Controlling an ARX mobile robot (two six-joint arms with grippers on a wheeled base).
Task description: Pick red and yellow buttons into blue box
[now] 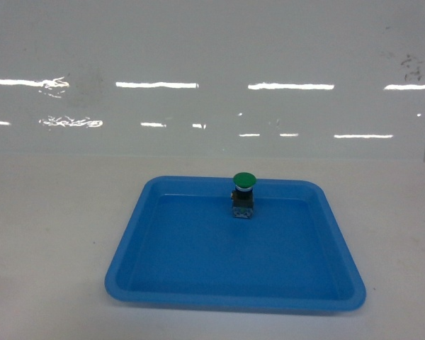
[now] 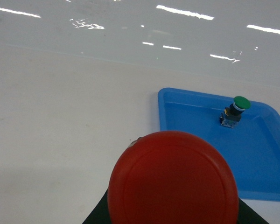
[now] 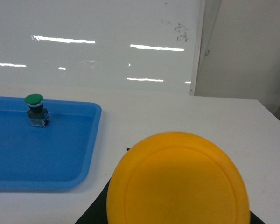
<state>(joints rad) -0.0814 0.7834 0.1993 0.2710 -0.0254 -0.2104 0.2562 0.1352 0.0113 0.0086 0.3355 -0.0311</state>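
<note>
Red button (image 2: pixel 172 179): cap fills the lower middle of the left wrist view, very close to the lens, dark gripper parts just showing beneath it at the bottom edge. Appears carried at the left gripper, the jaws clamped on the button.

Yellow button (image 3: pixel 177 179): same arrangement in the right wrist view. Cap large and close, dark material under it at the frame bottom. Right gripper is clamped on the button.

Neither button appears in the head view, and neither gripper shows there.

Shallow blue tray (image 1: pixel 134 262) with rounded corners, lying flat on the white table (image 1: pixel 49 227). Also seen to the right in the left wrist view (image 2: pixel 177 112) and to the left in the right wrist view (image 3: pixel 86 140).

Green button (image 1: pixel 244 193) stands upright in the tray, near the middle of its far wall, green cap on top of a dark-and-silver base. Seen too from the left wrist (image 2: pixel 235 110) and the right wrist (image 3: pixel 36 109).

Behind the table: glossy white wall (image 1: pixel 212 71) carrying streaks of reflected light.
</note>
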